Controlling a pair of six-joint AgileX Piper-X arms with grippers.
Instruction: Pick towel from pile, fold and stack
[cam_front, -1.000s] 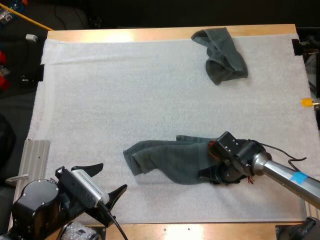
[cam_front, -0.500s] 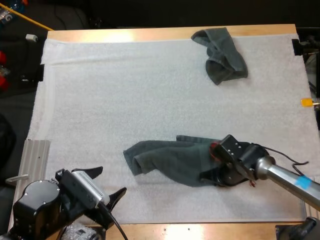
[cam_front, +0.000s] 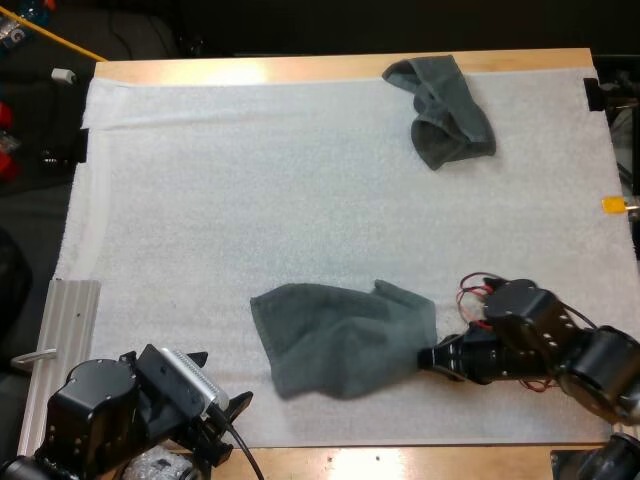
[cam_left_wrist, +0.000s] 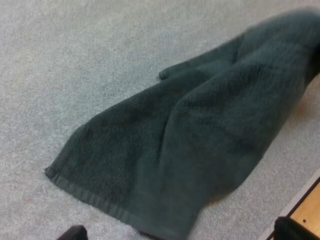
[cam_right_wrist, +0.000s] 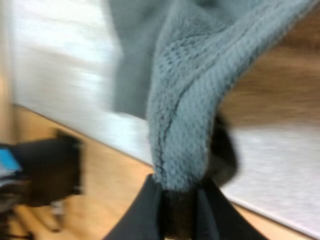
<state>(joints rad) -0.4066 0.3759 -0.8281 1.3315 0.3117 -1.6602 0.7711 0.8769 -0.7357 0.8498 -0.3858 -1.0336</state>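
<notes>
Towels, two in all: my right gripper (cam_front: 432, 357) pinches the near towel (cam_front: 335, 338) at its right corner, cloth spread on the white mat (cam_front: 200, 200) by the near edge; the crumpled towel (cam_front: 445, 112) lies far right. My left gripper (cam_front: 218, 382) hangs high near-left, fingers spread

A white mat (cam_front: 250, 200) is covering most of a wooden table (cam_front: 300, 68), whose bare wood is showing as strips along the mat's far and near sides. A ribbed grey metal plate (cam_front: 70, 310) is lying at the mat's left edge, toward its near corner. A small white cylinder (cam_front: 64, 75) is sitting just off the mat's far left corner, with a thin yellow rod (cam_front: 60, 40) slanting beyond it. A black block (cam_front: 592, 93) is sitting at the mat's far right corner.
</notes>
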